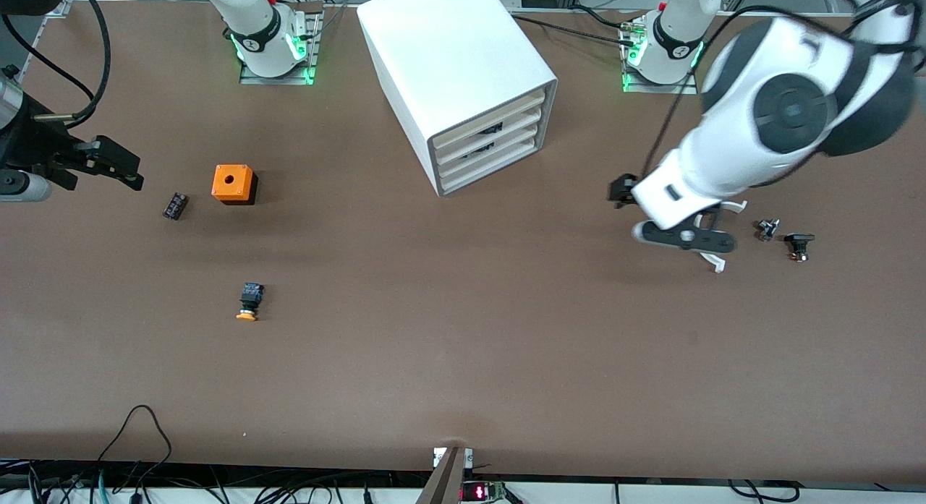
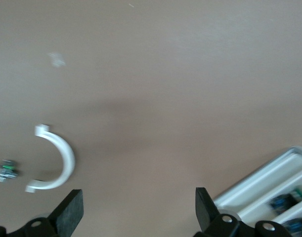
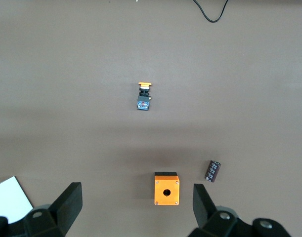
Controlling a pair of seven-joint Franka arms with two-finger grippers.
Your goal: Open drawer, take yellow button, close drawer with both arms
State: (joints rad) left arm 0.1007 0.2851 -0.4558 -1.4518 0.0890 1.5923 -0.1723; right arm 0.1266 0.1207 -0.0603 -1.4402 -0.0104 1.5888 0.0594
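Observation:
The white cabinet (image 1: 456, 63) stands at the robots' edge of the table. Its top drawer (image 1: 490, 116) is pushed in like the two below it. The button (image 1: 248, 301), orange cap and black-and-blue body, lies on the bare table, nearer to the front camera than the orange cube; it also shows in the right wrist view (image 3: 144, 97). My left gripper (image 1: 621, 191) (image 2: 138, 210) is open and empty over the table beside the cabinet, toward the left arm's end. My right gripper (image 1: 116, 164) (image 3: 136, 207) is open and empty at the right arm's end, above the table near the cube.
An orange cube with a round hole (image 1: 233, 184) (image 3: 166, 188) and a small black cylinder (image 1: 175, 204) (image 3: 213, 171) lie near the right gripper. A white half ring (image 1: 723, 262) (image 2: 59, 160) and two small dark parts (image 1: 767, 229) (image 1: 799, 245) lie under the left arm. Cables run along the front edge.

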